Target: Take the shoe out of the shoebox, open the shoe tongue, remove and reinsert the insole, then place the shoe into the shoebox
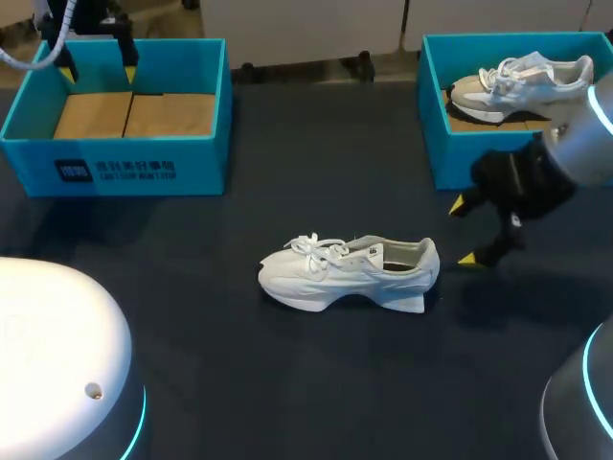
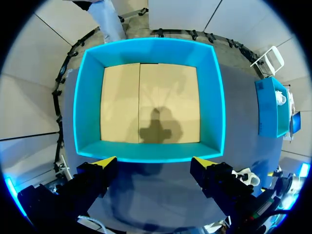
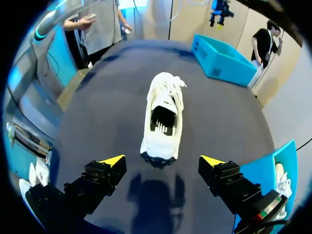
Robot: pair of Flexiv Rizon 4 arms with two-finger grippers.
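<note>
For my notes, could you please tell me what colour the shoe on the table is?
The shoe is white, clearest in the head view.

Head view: fixed, high, behind robot, facing down onto table (image 1: 287,192); far, takes in most of it. Left wrist view: straight down, close above shoebox (image 2: 151,51) at table's 10 o'clock. Right wrist view: low slant along table, near, white shoe (image 3: 163,112) at 12 o'clock off right gripper (image 3: 162,160). Head view shares shoebox with left wrist view, shoe with right wrist view.

White shoe (image 3: 163,119) ahead of open jaws
</note>
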